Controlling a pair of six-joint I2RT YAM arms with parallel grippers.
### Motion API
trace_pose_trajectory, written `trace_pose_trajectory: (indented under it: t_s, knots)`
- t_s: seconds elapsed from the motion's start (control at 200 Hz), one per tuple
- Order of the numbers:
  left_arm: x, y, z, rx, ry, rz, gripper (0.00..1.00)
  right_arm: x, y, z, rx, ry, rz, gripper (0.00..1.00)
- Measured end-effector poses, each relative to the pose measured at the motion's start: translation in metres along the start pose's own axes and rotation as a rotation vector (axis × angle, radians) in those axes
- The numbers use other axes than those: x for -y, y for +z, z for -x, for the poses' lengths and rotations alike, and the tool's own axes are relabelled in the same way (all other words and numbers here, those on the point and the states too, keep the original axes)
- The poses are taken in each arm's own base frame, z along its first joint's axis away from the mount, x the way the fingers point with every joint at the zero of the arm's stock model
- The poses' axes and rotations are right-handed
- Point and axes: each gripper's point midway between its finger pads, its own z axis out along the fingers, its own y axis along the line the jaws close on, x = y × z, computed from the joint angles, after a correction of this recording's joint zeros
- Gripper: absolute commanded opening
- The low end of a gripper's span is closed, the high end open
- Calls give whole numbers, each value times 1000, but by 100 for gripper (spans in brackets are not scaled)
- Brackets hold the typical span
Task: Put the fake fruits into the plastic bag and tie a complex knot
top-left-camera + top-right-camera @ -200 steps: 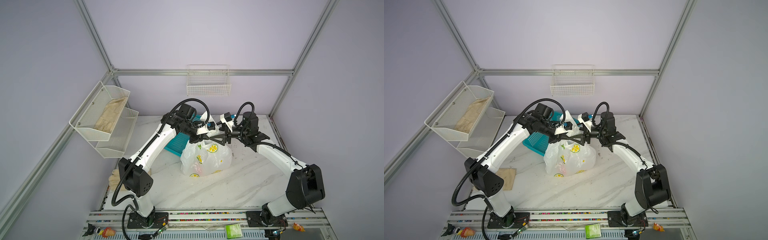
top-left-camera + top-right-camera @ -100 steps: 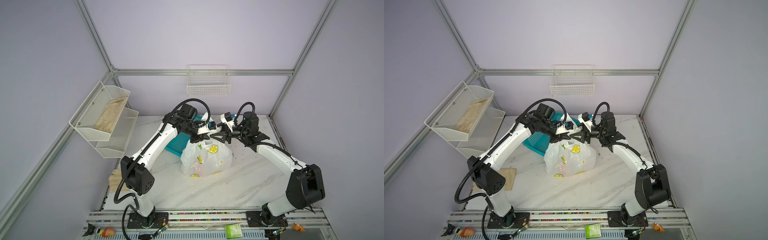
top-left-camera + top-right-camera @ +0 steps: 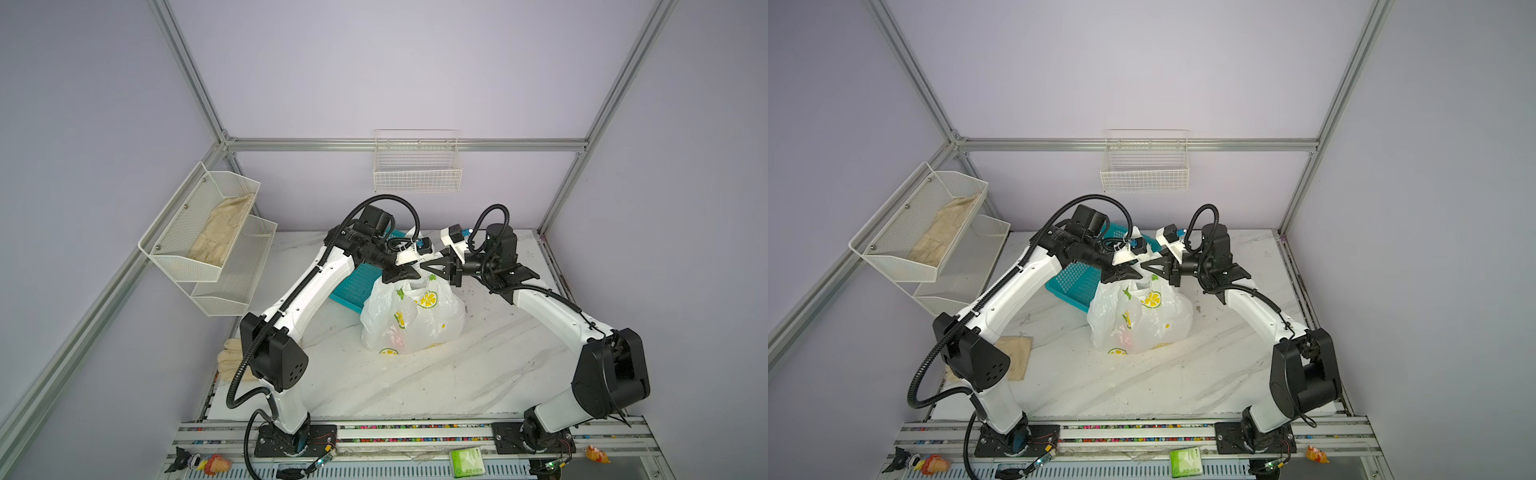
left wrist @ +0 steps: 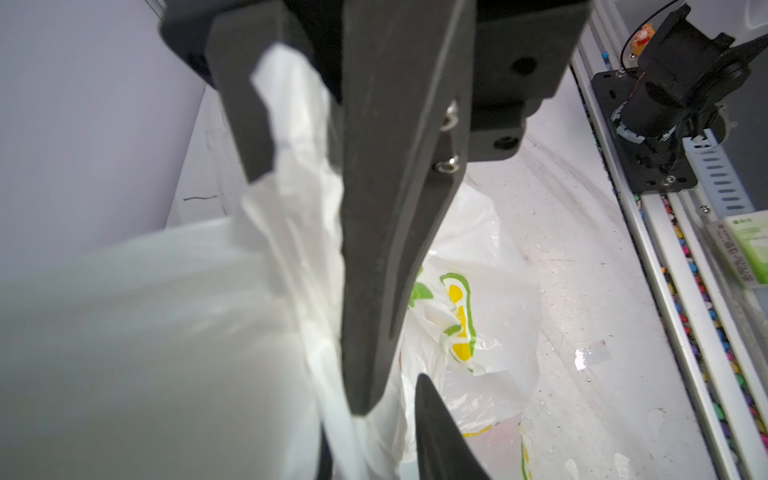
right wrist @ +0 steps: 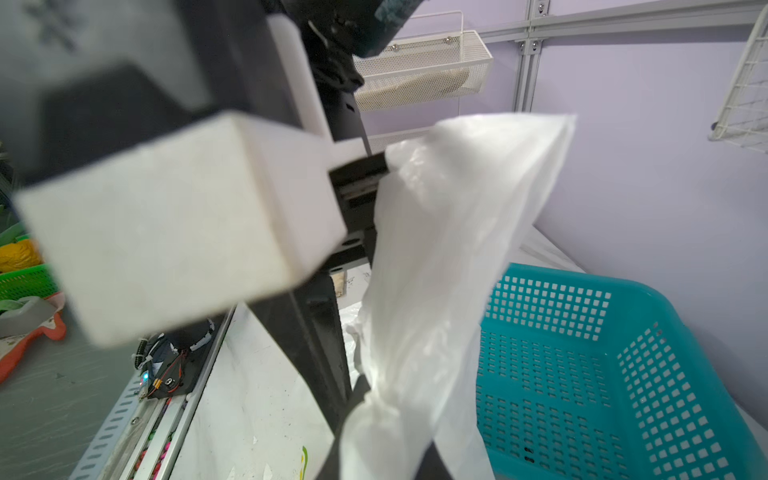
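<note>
One plastic bag (image 3: 415, 320), one teal basket (image 3: 353, 286), right claw (image 3: 428, 267) pinching bag, left claw (image 3: 411, 274) apparently ajar.

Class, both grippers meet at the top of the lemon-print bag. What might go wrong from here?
1. The left gripper is open around the plastic bag handle; it may slip out before a knot holds.
2. The right gripper pinches thin film; a hard pull might tear it.
3. The teal basket sits just behind the bag under the left arm, which might knock it.
</note>
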Motion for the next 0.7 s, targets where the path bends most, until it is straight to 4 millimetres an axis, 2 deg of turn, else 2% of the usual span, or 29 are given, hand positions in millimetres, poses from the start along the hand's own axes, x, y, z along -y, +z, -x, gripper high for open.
trace_pose_trajectory:
  t_s: [0.195,0.27,0.355,0.51,0.7]
  knots:
    - [-5,-39,18,63,-11,114,55,2,-1,-2,-4,1,-20,2]
    - [-10,-55,21,92,-45,154,67,3,-1,-2,-4,1,-30,0]
    - [-18,-69,22,129,-98,193,74,2,-2,-1,0,-3,-39,0]
    - [-31,-74,25,206,-258,203,79,0,-4,-1,6,-3,-51,0]
    - [-37,-76,52,362,-419,133,81,3,-5,-2,5,3,-69,0]
